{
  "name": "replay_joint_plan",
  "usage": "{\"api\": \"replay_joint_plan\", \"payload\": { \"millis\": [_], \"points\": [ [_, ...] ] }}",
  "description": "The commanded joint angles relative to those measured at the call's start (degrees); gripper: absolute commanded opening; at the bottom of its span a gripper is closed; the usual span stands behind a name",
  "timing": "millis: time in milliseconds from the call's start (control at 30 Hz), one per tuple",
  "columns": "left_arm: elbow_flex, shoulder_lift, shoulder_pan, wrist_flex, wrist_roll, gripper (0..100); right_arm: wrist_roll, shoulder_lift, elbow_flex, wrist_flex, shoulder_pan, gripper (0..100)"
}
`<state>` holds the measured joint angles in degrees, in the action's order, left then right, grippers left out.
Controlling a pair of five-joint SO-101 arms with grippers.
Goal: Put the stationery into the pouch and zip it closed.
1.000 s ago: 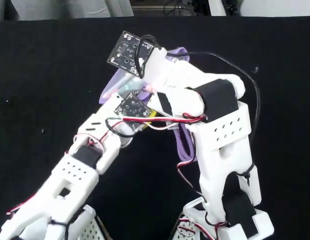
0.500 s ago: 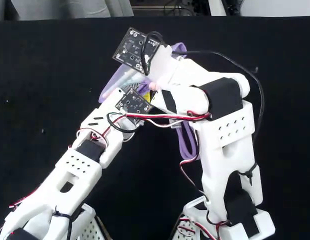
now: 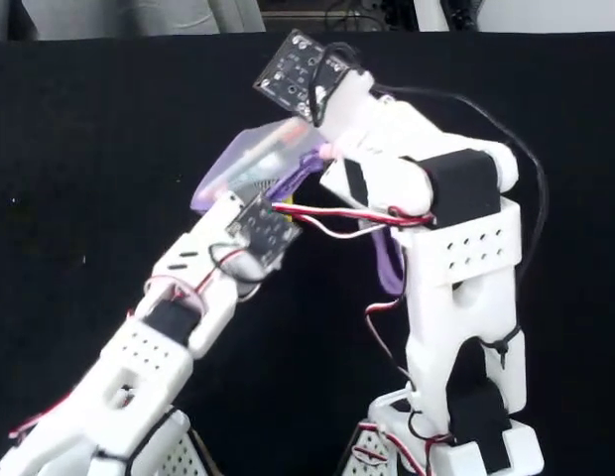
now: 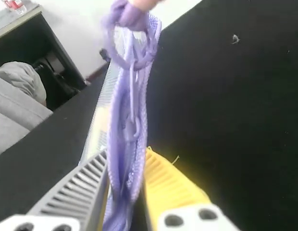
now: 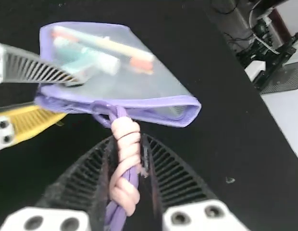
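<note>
A translucent purple pouch (image 3: 243, 164) hangs above the black table between both grippers. Pens and other stationery (image 5: 98, 50) lie inside it. My left gripper (image 4: 127, 161), with one grey and one yellow finger, is shut on the pouch's (image 4: 125, 130) edge. My right gripper (image 5: 126, 139), with black fingers (image 5: 161, 161), is shut on the pink and purple zip pull cord (image 5: 124, 144) at the pouch's (image 5: 139, 86) other end. In the high view the right gripper (image 3: 325, 151) sits at the pouch's right end and the left gripper (image 3: 260, 193) beneath it. The left gripper (image 5: 67, 96) holds the pouch's near side.
A purple strap (image 3: 387, 263) dangles from the pouch beside the right arm. Both arm bases (image 3: 436, 446) stand at the table's front edge. The black table (image 3: 89, 149) spreads open to the left and far right. Furniture (image 4: 24, 82) stands beyond the table's edge.
The right gripper has risen and drawn back to the right with the pull cord. The pouch has lifted and stretched out between the two grippers, and the left arm has followed slightly.
</note>
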<state>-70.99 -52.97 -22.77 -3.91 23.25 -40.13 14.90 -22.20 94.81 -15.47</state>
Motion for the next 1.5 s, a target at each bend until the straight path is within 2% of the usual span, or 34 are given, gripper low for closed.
{"api": "replay_joint_plan", "payload": {
  "millis": [0, 167, 300, 400, 567, 767, 933, 1067, 1133, 1300, 1467],
  "points": [
    [-3.82, -11.43, 0.13, 0.35, 0.53, 3, -0.18, 2.77, -0.40, -3.43, 3.52, 1.1],
    [-10.24, -26.64, -0.04, -0.70, 1.14, 3, -0.18, 2.77, -0.40, -5.01, 5.71, 1.1],
    [-11.91, -36.31, -1.01, -10.64, 6.33, 3, -0.35, 2.77, -0.40, -5.01, 7.38, 1.1],
    [-12.18, -42.29, -2.15, -18.20, 6.77, 3, -0.26, 2.77, -0.40, -6.68, 8.79, 1.1],
    [-12.26, -51.25, -4.53, -24.09, 6.86, 3, 0.00, 1.19, -0.84, -8.18, 10.81, 1.1],
    [-12.18, -48.88, -1.27, -20.57, 5.54, 3, 0.00, 1.36, -0.92, 5.45, 7.03, 1.5],
    [-11.65, -45.71, 1.54, -15.38, -4.48, 3, 8.88, 5.93, 1.10, 5.27, 4.92, 1.6],
    [-11.12, -45.10, 3.38, -14.68, -10.37, 3, 13.71, 9.27, 4.97, 4.84, -1.67, 1.6],
    [-10.33, -45.10, 3.65, -14.95, -13.19, 3, 15.12, 10.77, 8.40, 2.81, -5.19, 3.8],
    [-9.10, -45.10, 3.65, -15.03, -17.85, 3, 18.73, 15.52, 19.30, -7.47, -10.29, 22.0],
    [-9.10, -45.19, 3.65, -15.03, -18.55, 3, 22.07, 23.69, 31.52, -18.11, -14.42, 22.9]
  ]
}}
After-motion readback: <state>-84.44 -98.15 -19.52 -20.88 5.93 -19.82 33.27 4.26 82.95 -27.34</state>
